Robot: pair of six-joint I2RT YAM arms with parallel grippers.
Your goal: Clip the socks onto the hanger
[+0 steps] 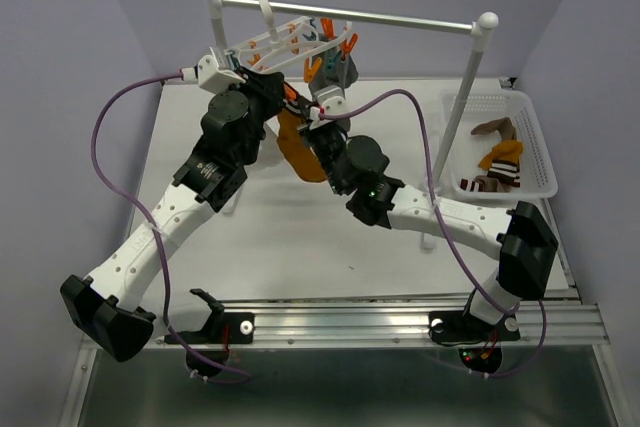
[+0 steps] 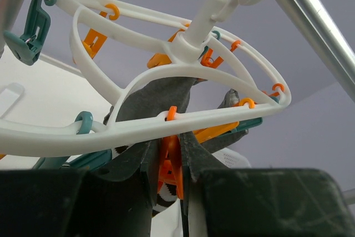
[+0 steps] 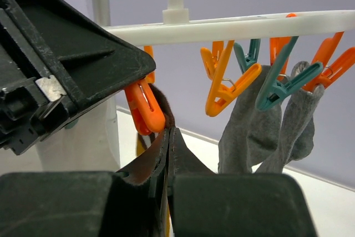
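Observation:
The white oval hanger hangs by its hook from the metal rail and fills the left wrist view. My left gripper is shut on an orange clip under the hanger's ring, squeezing it. My right gripper is shut on the brown cuff of a mustard and striped sock, holding the cuff right at that orange clip. Two grey socks hang from clips on the hanger.
The metal rail rests on two white ball-topped posts. A white perforated basket at the right holds more brown, mustard and striped socks. Purple cables loop over both arms.

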